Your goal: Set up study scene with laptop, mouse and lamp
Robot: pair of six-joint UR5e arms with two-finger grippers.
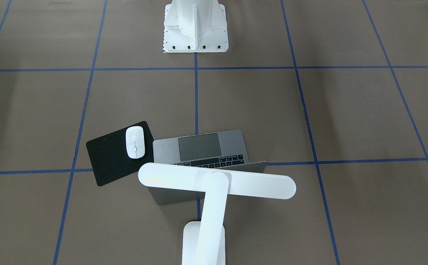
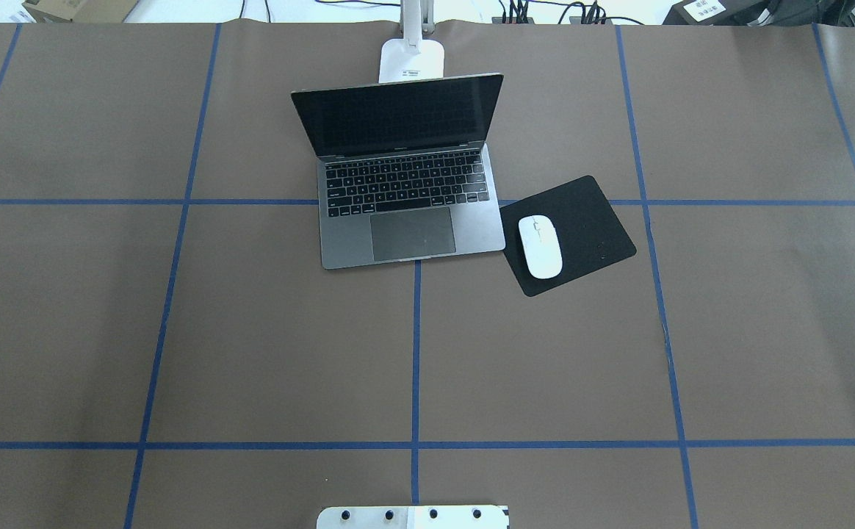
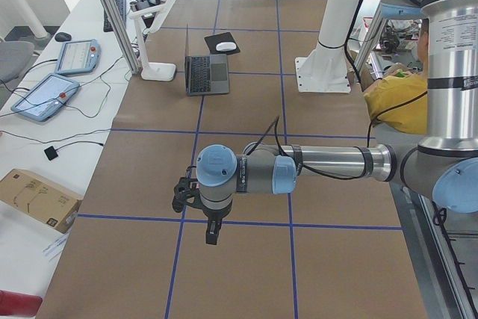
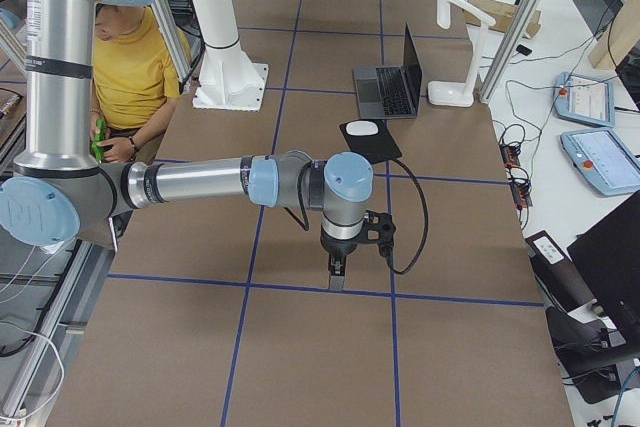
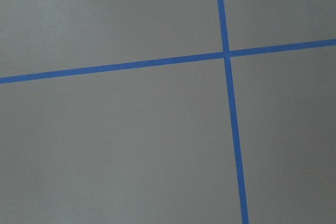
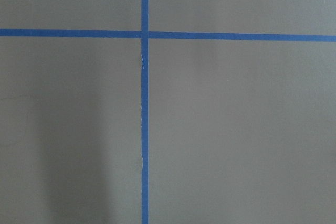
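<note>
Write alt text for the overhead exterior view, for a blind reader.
An open space-grey laptop sits on a brown table gridded with blue tape, dark screen facing the camera. A white mouse lies on a black mouse pad to its right, and the base of a white lamp stands behind the screen. No robot arm shows.

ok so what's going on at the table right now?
Nothing is being handled. The laptop sits open on the table, with the mouse on a black pad beside it and the lamp standing behind its screen. The left gripper and right gripper point down at bare table, well away from all three. Whether they are open or shut can't be told.
</note>
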